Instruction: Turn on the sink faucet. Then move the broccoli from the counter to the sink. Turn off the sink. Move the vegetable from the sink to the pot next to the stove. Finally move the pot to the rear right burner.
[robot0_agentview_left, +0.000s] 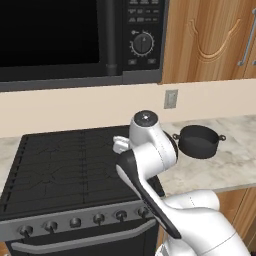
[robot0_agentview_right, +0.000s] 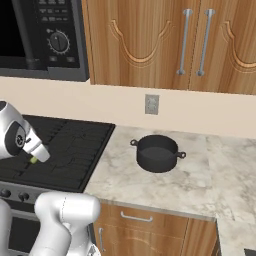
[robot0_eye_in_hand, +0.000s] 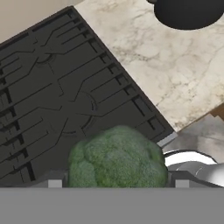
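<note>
The green broccoli sits between my fingertips, with my gripper shut on it, hanging over the front right part of the black stove. In the right base view the gripper points down at the stove, a bit of green showing under it. The small dark pot stands empty on the marbled counter to the right of the stove. The rear right burner is bare. The sink and its faucet are out of view.
A black microwave hangs above the stove. Wooden cabinets line the wall over the counter, with a wall outlet behind the pot. Dark knobs run along the stove's steel front.
</note>
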